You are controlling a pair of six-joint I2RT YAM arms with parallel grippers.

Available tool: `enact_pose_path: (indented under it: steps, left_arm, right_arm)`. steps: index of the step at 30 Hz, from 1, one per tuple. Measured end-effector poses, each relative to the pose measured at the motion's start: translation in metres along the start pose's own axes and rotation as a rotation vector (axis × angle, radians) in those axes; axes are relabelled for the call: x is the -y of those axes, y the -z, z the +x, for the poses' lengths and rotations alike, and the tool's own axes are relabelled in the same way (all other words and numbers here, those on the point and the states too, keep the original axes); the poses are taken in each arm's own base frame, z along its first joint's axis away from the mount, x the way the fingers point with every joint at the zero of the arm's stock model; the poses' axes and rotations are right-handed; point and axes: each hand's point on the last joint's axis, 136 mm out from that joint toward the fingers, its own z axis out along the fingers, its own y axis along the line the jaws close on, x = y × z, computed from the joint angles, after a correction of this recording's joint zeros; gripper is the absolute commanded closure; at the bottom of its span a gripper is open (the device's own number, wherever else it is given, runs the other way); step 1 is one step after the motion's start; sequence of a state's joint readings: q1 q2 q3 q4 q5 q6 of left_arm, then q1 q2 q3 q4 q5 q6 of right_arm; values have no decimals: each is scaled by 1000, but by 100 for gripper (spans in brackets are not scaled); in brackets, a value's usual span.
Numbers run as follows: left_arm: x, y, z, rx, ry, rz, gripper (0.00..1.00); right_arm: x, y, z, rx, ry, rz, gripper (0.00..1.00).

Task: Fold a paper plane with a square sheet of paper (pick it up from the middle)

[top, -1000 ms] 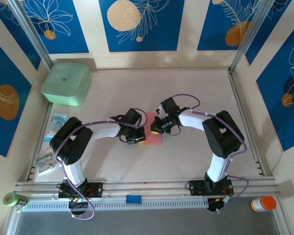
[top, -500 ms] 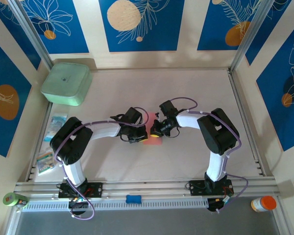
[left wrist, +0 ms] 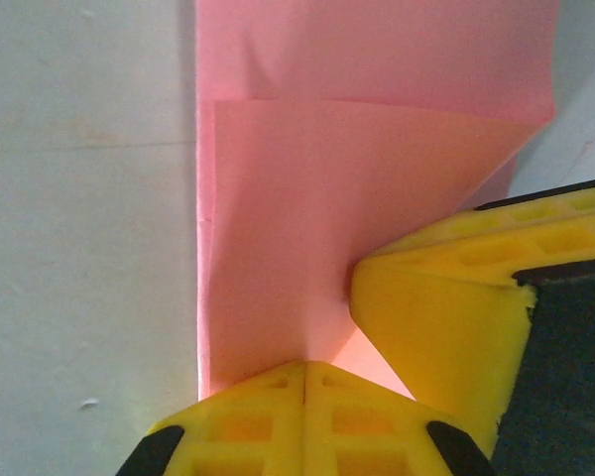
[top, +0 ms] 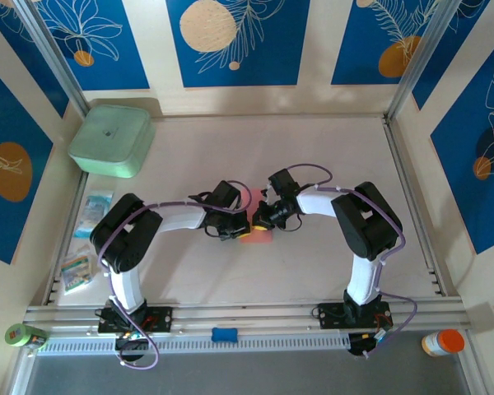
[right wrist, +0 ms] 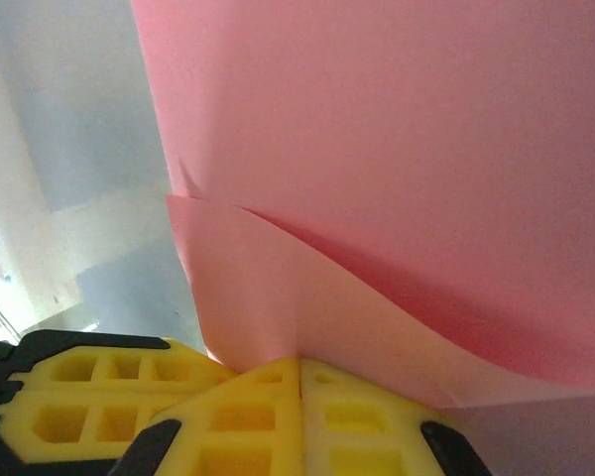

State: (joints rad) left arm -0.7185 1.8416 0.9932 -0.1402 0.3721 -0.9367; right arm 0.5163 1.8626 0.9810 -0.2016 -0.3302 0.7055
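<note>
Top external: folded square sheet of paper (top: 258, 237), long axis near-far; left gripper (left wrist: 304, 372) & right gripper (right wrist: 299, 365) pinch it.

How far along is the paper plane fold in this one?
Done: the square sheet of paper is already doubled over, with a crease and an overlapping layer showing. In hand: left gripper and right gripper both pinch it with shut fingers. Left: no pointed tip or wings yet.

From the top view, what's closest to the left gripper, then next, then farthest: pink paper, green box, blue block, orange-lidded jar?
From the left gripper:
1. Paper, at its fingertips, mid-table.
2. Blue block, on the near rail.
3. Green box, far left corner.
4. Jar, near right corner.
</note>
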Motion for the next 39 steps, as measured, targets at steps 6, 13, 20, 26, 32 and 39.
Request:
enact_pose_path:
  steps: [6,13,20,26,32,39]
  left_arm:
    - [-2,1,-1,3,1,-13,100]
    - [-2,1,0,2,2,-15,100]
    - [-3,1,1,-4,6,-23,100]
    - [-3,2,1,-7,8,-26,100]
    - [-3,2,1,-9,9,-28,100]
    - [-4,2,2,-11,11,-32,100]
  right_arm:
    - [6,5,-9,24,2,-44,100]
    - [38,34,-55,147,-67,-32,100]
    - [36,42,-61,159,-54,8,100]
    - [0,43,-30,146,43,11,100]
    - [2,34,-13,122,39,42,100]
    - [-1,10,1,58,48,37,100]
